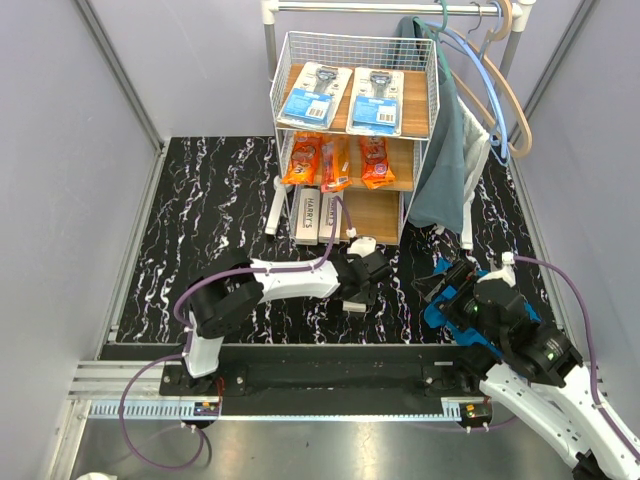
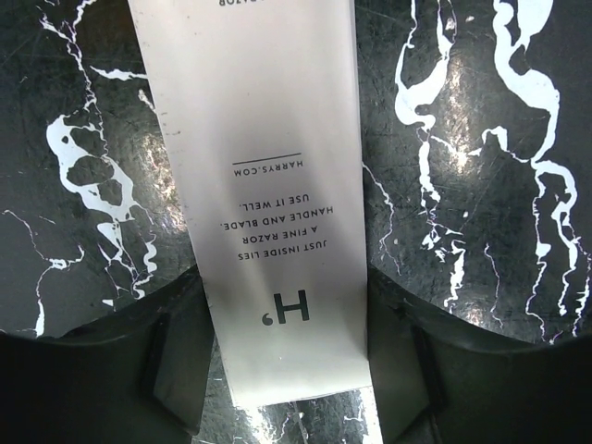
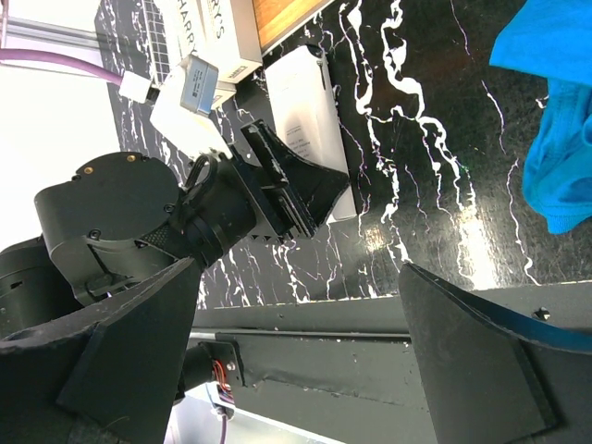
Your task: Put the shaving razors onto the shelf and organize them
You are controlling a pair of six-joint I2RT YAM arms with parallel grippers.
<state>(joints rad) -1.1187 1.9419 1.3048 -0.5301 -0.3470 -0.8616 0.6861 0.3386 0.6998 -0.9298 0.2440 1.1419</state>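
Left wrist view: a long, matte white card box (image 2: 277,185) printed "H'" and "HARRYS.COM" lies flat on the table (image 2: 472,139), a glossy black slab with white veins. The frame cuts off its far end. The left gripper (image 2: 287,375) straddles it, with dark fingers (image 2: 176,370) close against both long edges, and I can't tell whether they actually press it. From above I see only a sliver of that box (image 1: 355,306) under the gripper, just in front of the shelf (image 1: 283,60), which has white wire-mesh sides and pale wooden boards. Two blue-and-white blister cards (image 1: 345,98) lie on top, three crinkled orange bags (image 1: 335,160) sit on the middle board, and two Harry's boxes (image 1: 320,215) are at the bottom left. My right gripper (image 3: 301,277) is spread wide with nothing between its fingers. A bright blue thing (image 3: 555,120) lies beside it, and I can't identify it. Plain grey walls enclose the table, and a rail with hangers (image 1: 495,90) stands behind.
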